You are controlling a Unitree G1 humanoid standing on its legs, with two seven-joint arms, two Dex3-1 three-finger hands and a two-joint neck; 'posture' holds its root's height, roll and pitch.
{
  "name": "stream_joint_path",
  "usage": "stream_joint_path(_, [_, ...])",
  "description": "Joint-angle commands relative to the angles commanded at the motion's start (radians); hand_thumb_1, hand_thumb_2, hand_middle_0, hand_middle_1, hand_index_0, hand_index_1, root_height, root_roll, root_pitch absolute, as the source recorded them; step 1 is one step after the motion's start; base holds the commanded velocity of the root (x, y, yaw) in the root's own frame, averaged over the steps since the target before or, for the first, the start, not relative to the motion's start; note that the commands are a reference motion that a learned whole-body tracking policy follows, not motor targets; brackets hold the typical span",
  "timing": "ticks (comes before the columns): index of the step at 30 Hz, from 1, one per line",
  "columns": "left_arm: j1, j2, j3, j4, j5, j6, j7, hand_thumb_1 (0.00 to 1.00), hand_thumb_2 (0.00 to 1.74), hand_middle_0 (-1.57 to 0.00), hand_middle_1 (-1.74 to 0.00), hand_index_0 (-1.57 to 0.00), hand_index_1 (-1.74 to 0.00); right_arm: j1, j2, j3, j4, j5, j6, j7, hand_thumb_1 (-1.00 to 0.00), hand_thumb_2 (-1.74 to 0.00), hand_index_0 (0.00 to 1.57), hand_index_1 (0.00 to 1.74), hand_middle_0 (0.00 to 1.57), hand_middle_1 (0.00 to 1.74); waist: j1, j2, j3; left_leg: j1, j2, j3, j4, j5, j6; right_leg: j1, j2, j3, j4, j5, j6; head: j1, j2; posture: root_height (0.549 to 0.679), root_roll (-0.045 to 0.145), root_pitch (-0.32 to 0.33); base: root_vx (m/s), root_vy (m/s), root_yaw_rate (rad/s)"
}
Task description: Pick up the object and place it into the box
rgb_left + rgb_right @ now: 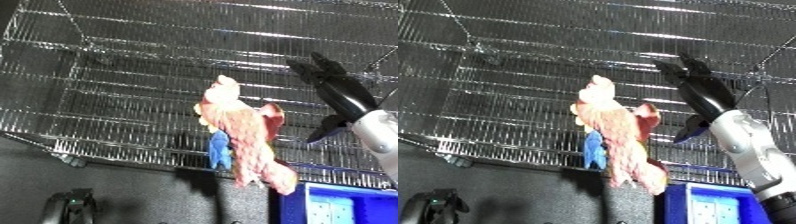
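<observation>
The robot's right hand (pixel 696 82) is raised with its black fingers (pixel 680 70) stretched out nearly straight, pointing up and away from the body. The thumb (pixel 689 131) hangs apart below them, splayed downward. Nothing sits between thumb and fingers. Its white and silver forearm (pixel 749 145) slants down toward the lower right corner of the view.

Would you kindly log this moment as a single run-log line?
right hand: open, above bin, apart from toy | plush toy: draped over wire bin front rim | left hand: in view at lower left corner
</observation>
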Motion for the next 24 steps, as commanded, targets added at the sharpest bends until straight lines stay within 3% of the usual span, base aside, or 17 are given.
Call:
stream_joint_path(19, [-0.015, 0.001, -0.029, -0.006, -0.011, -0.019, 0.02, 1.0, 1.74, -1.57, -1.74, -1.57, -1.74, -0.071, 0.164, 0.07, 0.252, 0.002, 0.01, -0.016, 0.0, 0.0, 0.0, 0.0, 0.0, 0.0, 0.039, 0.034, 0.051, -0.075, -0.015, -0.021, 0.034, 0.004, 0.0042, -0.063, -0.006, -0.003, 0.017, 0.016, 0.0021, 0.092, 0.055, 0.637, 0.037, -0.1, -0.008, 0.01, 0.026])
stream_joint_path(24, [-0.02, 0.0, -0.031, -0.009, -0.01, -0.022, 0.028, 1.0, 1.74, -1.57, -1.74, -1.57, -1.74, -0.097, 0.204, 0.077, 0.315, -0.002, 0.015, -0.027, 0.0, 0.0, 0.0, 0.0, 0.0, 0.0, 0.048, 0.043, 0.058, -0.092, -0.018, -0.025, 0.039, 0.002, 0.0059, -0.074, -0.0075, -0.005, 0.019, 0.017, 0.002, 0.1, 0.07, 0.637, 0.036, -0.091, -0.004, 0.006, 0.031])
